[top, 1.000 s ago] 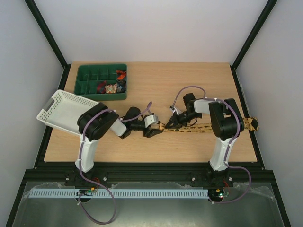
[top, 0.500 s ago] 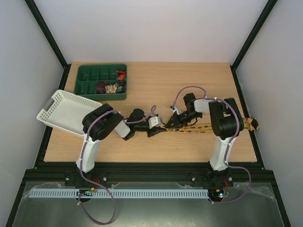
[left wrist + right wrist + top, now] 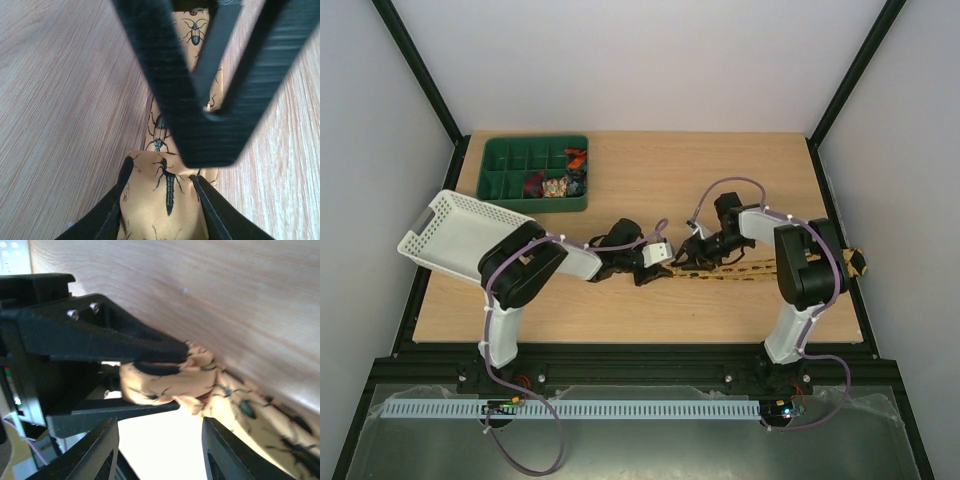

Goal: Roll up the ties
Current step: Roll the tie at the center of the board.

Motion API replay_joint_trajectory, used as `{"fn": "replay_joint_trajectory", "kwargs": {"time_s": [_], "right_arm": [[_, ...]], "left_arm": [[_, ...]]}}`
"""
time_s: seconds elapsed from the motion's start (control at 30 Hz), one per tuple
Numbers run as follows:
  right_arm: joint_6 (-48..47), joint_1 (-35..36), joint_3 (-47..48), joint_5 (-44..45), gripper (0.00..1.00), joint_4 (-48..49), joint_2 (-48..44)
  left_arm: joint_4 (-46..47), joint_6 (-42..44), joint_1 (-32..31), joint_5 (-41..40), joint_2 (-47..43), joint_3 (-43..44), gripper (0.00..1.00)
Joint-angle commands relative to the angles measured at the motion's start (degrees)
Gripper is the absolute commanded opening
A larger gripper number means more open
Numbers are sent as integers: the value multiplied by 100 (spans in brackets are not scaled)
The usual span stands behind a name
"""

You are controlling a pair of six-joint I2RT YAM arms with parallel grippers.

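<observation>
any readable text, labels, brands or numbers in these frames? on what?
No readable text in any view.
The tie carries beetle pictures only, no lettering.
The items in the green tray are too small to tell whether they bear labels.
</observation>
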Motion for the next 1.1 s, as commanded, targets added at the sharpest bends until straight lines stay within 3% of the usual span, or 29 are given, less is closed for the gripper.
{"fn": "replay_joint_trajectory", "kwargs": {"time_s": [0.0, 0.37, 0.67, 0.83, 0.97, 1.07], "right_arm": [[839, 149, -369, -502, 47, 345, -274], [1270, 360, -117, 263, 43, 878, 420], [1674, 361, -594, -85, 44, 1597, -94], [1575, 463, -571, -80, 33, 1590, 53], [1257, 461, -496, 173, 8, 1345, 197], [1091, 439, -484, 191, 1, 1138, 309]], "left_arm": [[-1668, 263, -24, -927, 241, -54, 30], [-1960, 394, -92, -1086, 214, -2, 31], [-1905, 325, -100, -1095, 251, 20, 31], [-1938, 303, -118, -1086, 288, 36, 31], [-1949, 323, -115, -1063, 272, 8, 32], [-1948, 349, -118, -1065, 271, -1, 33]]}}
